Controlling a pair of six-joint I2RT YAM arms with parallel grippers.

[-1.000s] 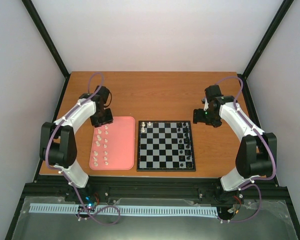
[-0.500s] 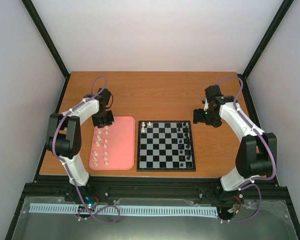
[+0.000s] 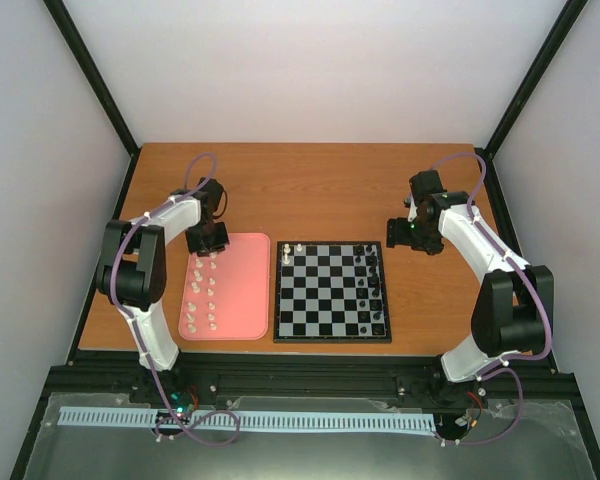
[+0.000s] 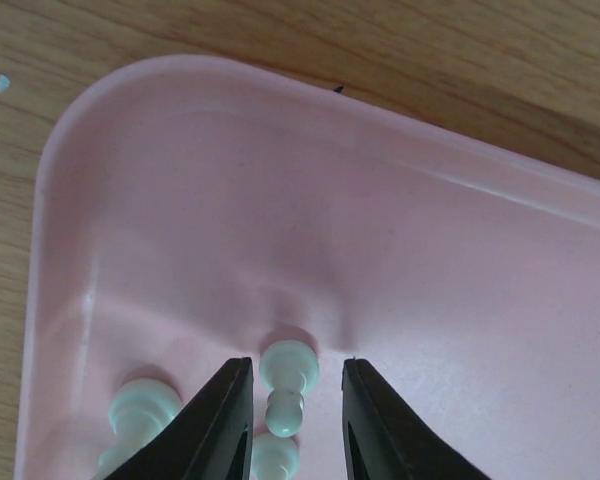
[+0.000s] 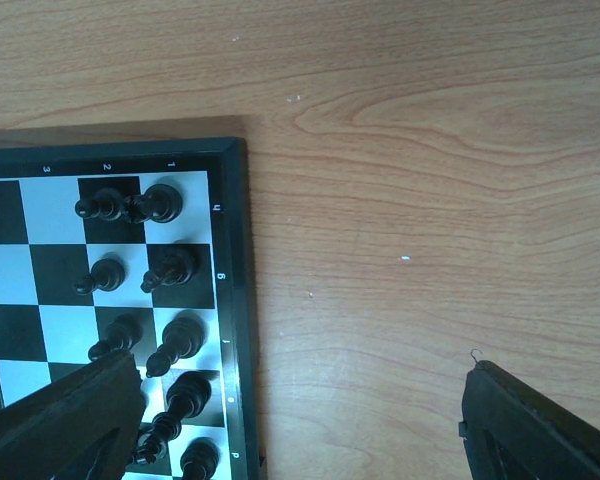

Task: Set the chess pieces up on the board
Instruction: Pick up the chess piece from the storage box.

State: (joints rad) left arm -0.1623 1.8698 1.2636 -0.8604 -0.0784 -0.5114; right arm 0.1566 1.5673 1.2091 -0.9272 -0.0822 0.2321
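My left gripper (image 4: pixel 295 366) straddles one white piece (image 4: pixel 285 405), a sliver of pink showing on either side (so not squeezing it, far as I can see). That's at the far corner of the pink tray (image 4: pixel 280 200), just left of the board (image 3: pixel 320 300). Most of the other white pieces (image 3: pixel 205 290) stand in rows on it. The right gripper (image 5: pixel 302 366) gapes wide off the board's far right corner.

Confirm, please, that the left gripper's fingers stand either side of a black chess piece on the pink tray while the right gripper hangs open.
Not quite: the left wrist view shows the chess piece between the left gripper's fingers is white, not black. The pink tray and the open right gripper are right.
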